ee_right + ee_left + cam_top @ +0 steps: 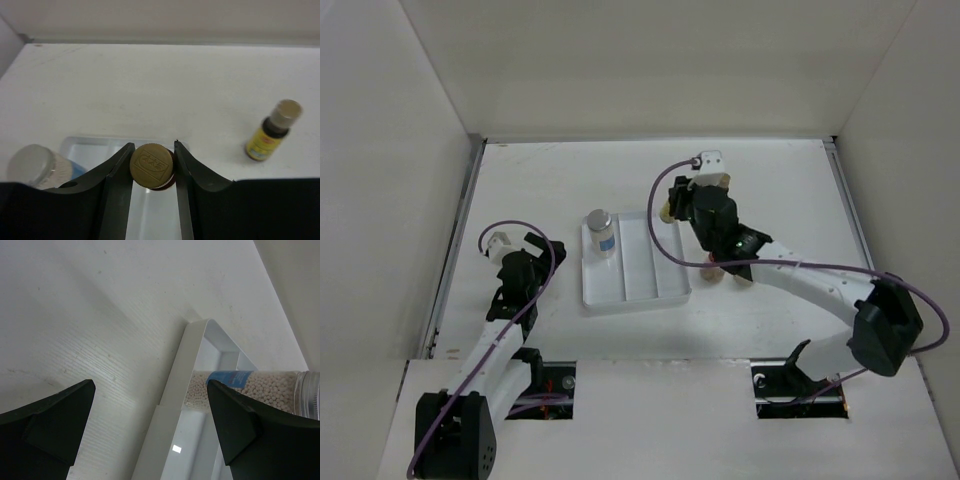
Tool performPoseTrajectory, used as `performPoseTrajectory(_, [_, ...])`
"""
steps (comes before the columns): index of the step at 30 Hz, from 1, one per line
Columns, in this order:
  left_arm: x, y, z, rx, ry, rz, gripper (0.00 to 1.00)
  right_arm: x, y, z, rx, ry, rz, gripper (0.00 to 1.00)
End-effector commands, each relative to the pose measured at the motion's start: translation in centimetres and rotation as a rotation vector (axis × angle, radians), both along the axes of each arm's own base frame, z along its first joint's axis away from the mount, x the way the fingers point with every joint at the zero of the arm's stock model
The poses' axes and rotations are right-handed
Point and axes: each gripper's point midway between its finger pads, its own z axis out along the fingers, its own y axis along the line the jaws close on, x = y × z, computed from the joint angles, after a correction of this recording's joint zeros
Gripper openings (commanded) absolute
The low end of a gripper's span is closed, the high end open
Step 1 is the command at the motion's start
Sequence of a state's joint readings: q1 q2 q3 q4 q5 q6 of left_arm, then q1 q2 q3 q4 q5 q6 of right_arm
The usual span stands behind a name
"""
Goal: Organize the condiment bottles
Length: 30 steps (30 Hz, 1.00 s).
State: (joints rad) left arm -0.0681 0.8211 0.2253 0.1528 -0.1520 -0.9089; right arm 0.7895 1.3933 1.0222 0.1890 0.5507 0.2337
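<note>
R claw (153,145) is clamped on a slim brown btl (151,166). Both fingers press the sides of its round gold cap, no gap left. In the R wrist view this btl is right at the edge of the white tray (650,262), w/ the tray floor showing behind it. Can't tell if the btl's bottom rests on sth or hangs in the air; the cap hides it.

L claw (150,385) is apart. Its fingers are spread wide w/ nothing btwn them. It is outside the tray, near the tray's left side, low over the table (770,190). The tray's rim and corner show past its fingers.

Clear btl (601,230) w/ a silver cap and a blue-white label stands up inside the tray. It's in the left slot, at the far end. It is full of tiny white balls.

2nd brown btl (272,132) has a yellow label and a pale cap. It stands up on the table, outside the tray and well apart from it. Only the R wrist view shows it whole.

A pinkish thing (715,268) peeks out from under the R arm, on the table just right of the tray. Too hidden to say what it is.
</note>
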Motion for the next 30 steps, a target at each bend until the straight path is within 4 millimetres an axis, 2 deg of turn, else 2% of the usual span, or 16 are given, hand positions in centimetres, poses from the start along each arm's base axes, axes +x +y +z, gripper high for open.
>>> performPoseTrajectory(1, [0.9, 0.0, 2.3, 0.004, -0.068, -0.003, 1.00, 0.8, 5.4, 2.4, 0.096, -0.063, 0.103, 0.31])
performPoseTrajectory(5, [0.9, 0.1, 2.3, 0.004, -0.064, -0.003, 1.00, 2.1, 9.4, 0.7, 0.076, -0.044, 0.159, 0.31])
performPoseTrajectory(8, [0.8, 0.1, 2.1, 0.004, -0.065, -0.001, 1.00, 3.2, 11.1, -0.9, 0.058, -0.023, 0.175, 0.31])
performPoseTrajectory(11, [0.9, -0.2, 1.8, -0.003, -0.054, -0.009, 1.00, 3.9, 12.1, -3.0, 0.023, 0.007, 0.183, 0.31])
performPoseTrajectory(15, [0.8, 0.1, 1.5, 0.002, -0.052, 0.000, 1.00, 3.9, 12.4, -4.9, -0.004, 0.025, 0.170, 0.34])
performPoseTrajectory(17, [0.9, 0.0, 1.5, -0.001, -0.053, -0.004, 1.00, 3.6, 12.6, -5.4, -0.014, 0.030, 0.175, 0.43])
performPoseTrajectory(19, [1.0, -0.1, 1.5, 0.004, -0.047, -0.011, 1.00, 3.4, 12.5, -5.2, -0.012, 0.027, 0.175, 0.59])
performPoseTrajectory(21, [0.9, 0.0, 1.5, 0.002, -0.052, -0.005, 1.00, 3.1, 12.0, -4.3, 0.005, 0.021, 0.166, 0.72])
performPoseTrajectory(25, [1.1, -0.1, 1.8, 0.002, -0.054, -0.009, 1.00, 1.8, 10.1, -0.9, 0.051, -0.021, 0.165, 0.80])
performPoseTrajectory(27, [1.0, 0.1, 1.9, 0.006, -0.060, -0.004, 1.00, 1.8, 7.2, 0.7, 0.081, -0.044, 0.123, 0.80])
performPoseTrajectory(30, [1.0, 0.1, 1.8, 0.002, -0.060, 0.002, 1.00, 2.9, 1.3, 1.1, 0.102, -0.050, 0.020, 0.81])
